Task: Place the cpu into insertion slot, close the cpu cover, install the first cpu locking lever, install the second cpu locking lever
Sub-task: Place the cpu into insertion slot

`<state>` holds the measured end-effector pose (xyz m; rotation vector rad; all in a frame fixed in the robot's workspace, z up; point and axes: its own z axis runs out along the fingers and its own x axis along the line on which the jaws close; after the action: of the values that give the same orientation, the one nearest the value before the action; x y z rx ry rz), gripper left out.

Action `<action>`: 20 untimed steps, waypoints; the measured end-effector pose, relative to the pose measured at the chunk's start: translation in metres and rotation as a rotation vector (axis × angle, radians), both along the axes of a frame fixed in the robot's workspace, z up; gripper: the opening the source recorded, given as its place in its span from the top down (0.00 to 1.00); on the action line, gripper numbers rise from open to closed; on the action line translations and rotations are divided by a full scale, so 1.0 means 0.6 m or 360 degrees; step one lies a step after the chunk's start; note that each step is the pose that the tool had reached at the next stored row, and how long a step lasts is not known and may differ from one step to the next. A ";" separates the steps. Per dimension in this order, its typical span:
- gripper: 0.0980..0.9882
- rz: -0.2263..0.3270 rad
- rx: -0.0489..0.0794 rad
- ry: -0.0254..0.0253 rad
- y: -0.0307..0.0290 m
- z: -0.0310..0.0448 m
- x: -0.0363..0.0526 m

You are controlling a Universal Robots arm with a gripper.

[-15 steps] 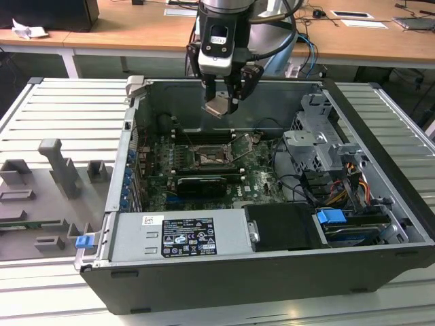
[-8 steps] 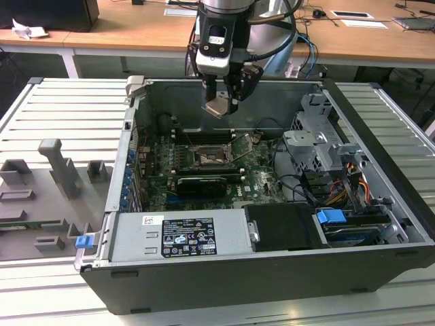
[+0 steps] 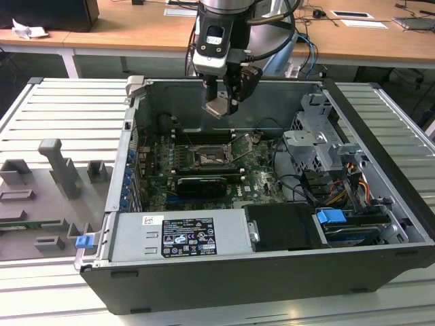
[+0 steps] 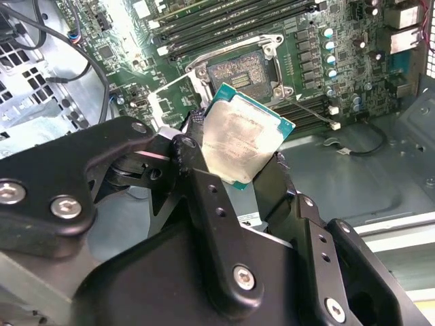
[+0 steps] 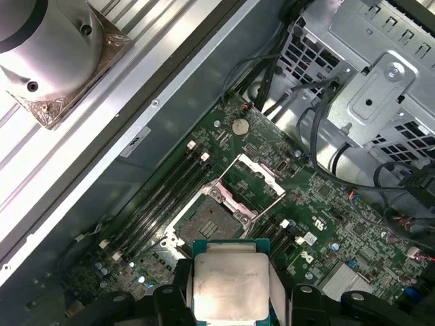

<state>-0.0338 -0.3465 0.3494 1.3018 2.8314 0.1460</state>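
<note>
- The gripper (image 3: 220,106) is hanging over the open computer case (image 3: 238,285), above the green board (image 5: 319,210) — its fingers (image 4: 201,178) are pinching the cpu (image 4: 243,141) by two opposite edges; the dull silver top is facing both wrist cameras.
- The cpu is being held in the air, well apart from the insertion slot (image 4: 239,73); it is touching nothing but the fingers.
- The insertion slot is lying bare, its dark pin field showing; the cpu cover (image 4: 170,105) is standing tilted up just beside it, open.
- By my judgement the task is only beginning — the chip is in the grip but not yet seated; the cover is waiting to be closed; both locking levers are raised open beside the slot, waiting to be pressed down and latched.
</note>
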 end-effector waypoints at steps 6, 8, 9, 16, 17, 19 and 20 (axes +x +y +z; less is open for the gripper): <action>0.51 -0.0045 0.0000 0.00001 0.0000 -0.001 0.000; 0.51 -0.0065 0.0000 0.00001 0.0000 -0.001 0.000; 0.51 -0.0077 0.0000 0.00000 0.0000 -0.001 0.000; 0.51 -0.0147 0.0000 0.00000 0.0000 -0.002 0.000; 0.51 -0.0154 0.0000 0.00001 0.0000 -0.002 0.000; 0.51 -0.0176 0.0000 0.00001 0.0000 -0.002 0.000; 0.51 -0.0191 0.0000 0.00001 0.0000 -0.003 0.000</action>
<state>-0.0338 -0.3465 0.3478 1.4670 2.7433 0.1433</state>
